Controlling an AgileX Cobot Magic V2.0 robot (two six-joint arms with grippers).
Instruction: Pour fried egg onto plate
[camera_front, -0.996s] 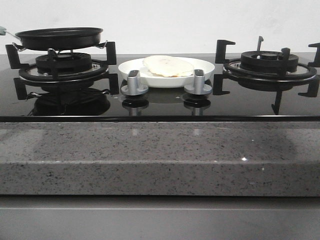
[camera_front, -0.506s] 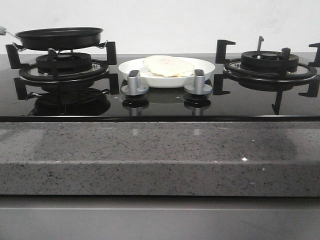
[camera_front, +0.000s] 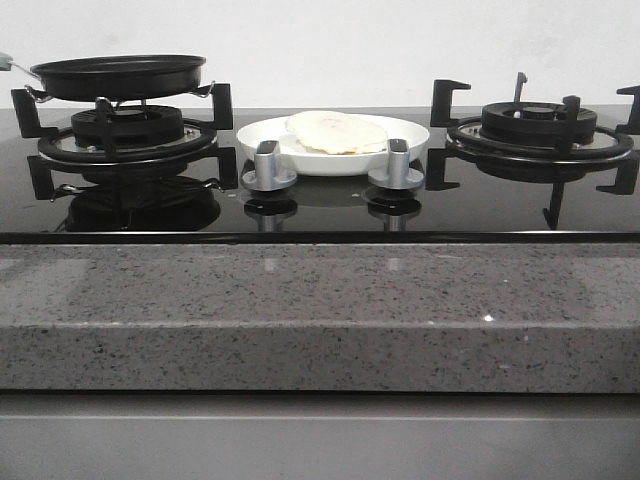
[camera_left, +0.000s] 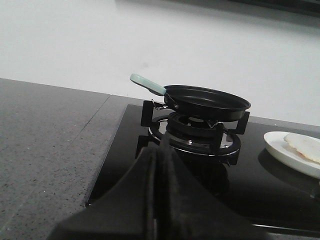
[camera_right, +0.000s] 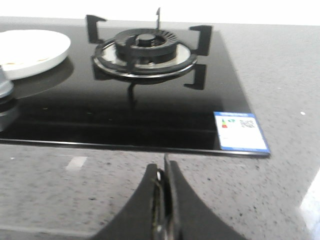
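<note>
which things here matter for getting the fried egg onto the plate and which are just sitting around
Part of the job:
- fried egg, lying on the plate
- plate, between the burners
- frying pan, on the left burner

Just there:
- right burner, bare
- two stove knobs
- energy label sticker
- both grippers, shut, holding nothing

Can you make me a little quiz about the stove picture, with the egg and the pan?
1. Where does the fried egg lie?
2. True or false: the frying pan sits on the robot's right burner.
3. How many silver knobs stand in front of the plate?

Key:
1. On the plate, between the two burners.
2. False; it sits on the left burner, and the right burner is bare.
3. Two.
</note>
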